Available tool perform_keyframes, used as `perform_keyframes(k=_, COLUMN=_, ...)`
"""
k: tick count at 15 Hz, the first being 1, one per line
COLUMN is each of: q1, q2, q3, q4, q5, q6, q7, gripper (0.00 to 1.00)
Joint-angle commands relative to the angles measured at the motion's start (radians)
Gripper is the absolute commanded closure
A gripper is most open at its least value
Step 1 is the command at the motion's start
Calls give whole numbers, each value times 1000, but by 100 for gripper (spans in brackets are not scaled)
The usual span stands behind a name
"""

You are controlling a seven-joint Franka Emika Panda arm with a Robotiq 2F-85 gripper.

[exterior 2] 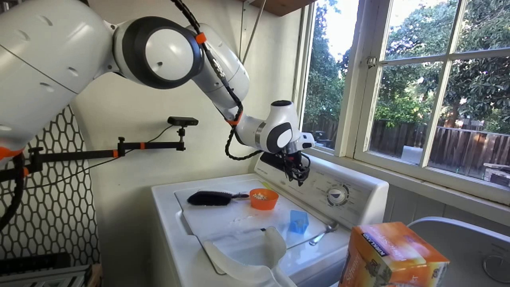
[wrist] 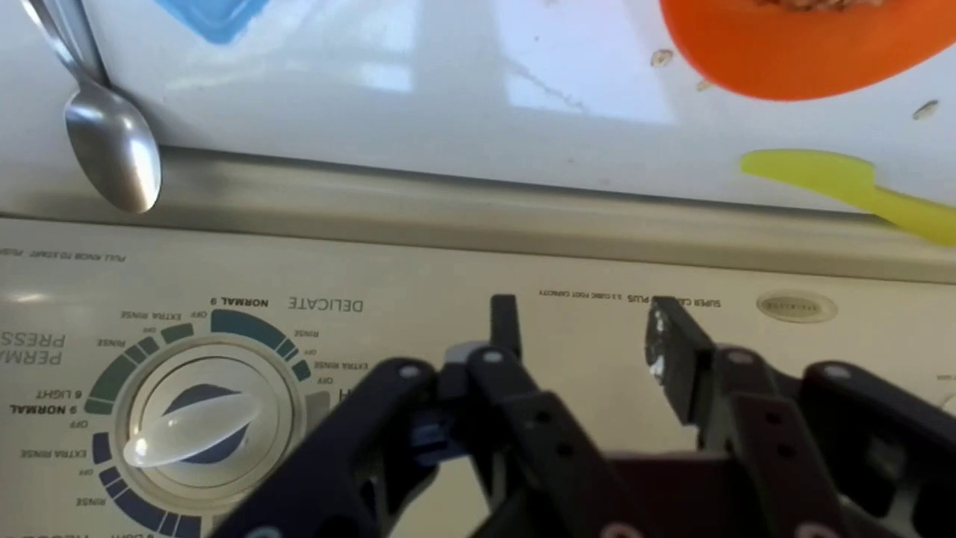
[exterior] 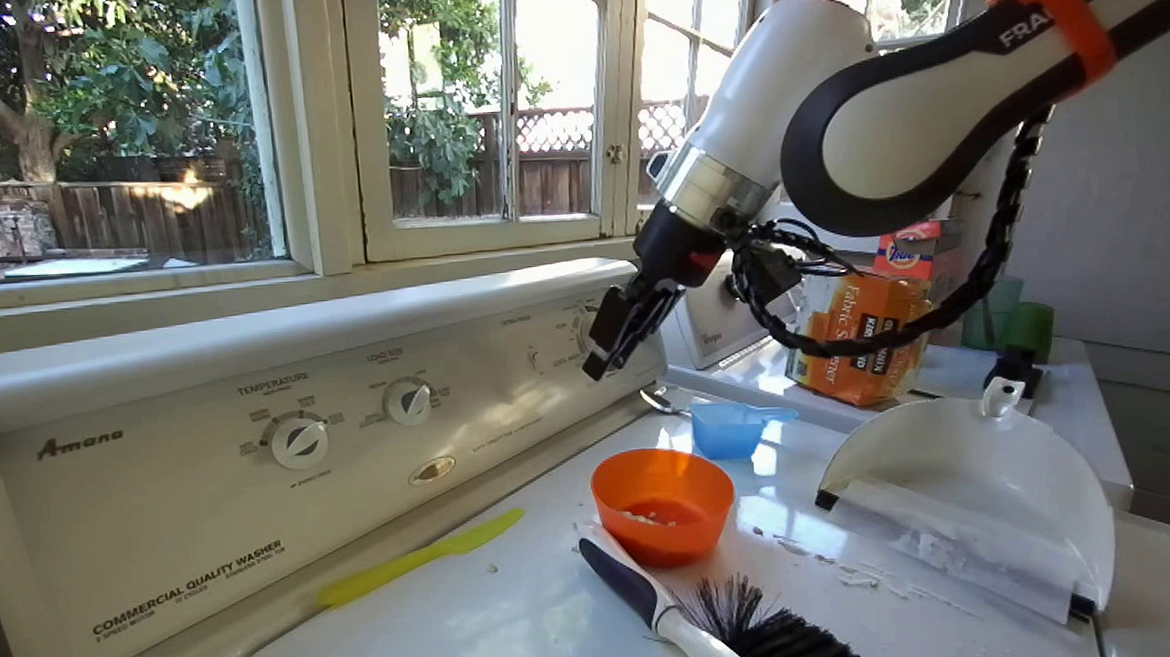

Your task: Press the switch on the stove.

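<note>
End effector (wrist: 584, 336) near washer panel (exterior: 353, 481), jaws parted, empty; in wrist view, large dial (wrist: 202, 426) lies left. Press on small switch (exterior: 535, 359) seemingly still to do.

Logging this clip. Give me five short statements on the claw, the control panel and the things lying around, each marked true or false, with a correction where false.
1. The orange bowl is empty. False: the orange bowl holds pale bits.
2. The claw is open. True.
3. The claw is touching the colour-banded dial. False: the colour-banded dial and claw are apart.
4. The task's "stove" is labelled as a washer. True.
5. A metal spoon lies near the blue cup. True.
</note>
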Motion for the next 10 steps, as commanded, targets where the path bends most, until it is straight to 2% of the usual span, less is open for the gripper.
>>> perform_keyframes(k=1, q1=19, q2=65, q3=-14, q4=95, q5=-11, q6=-5, q7=-26, gripper=82)
perform_keyframes(k=4, q1=27, q2=97, q3=-19, q4=144, q5=-13, q6=-15, q7=-36, gripper=100)
perform_keyframes(k=10, q1=74, q2=158, q3=-85, q4=237, q5=-59, q6=-35, q7=-11, gripper=100)
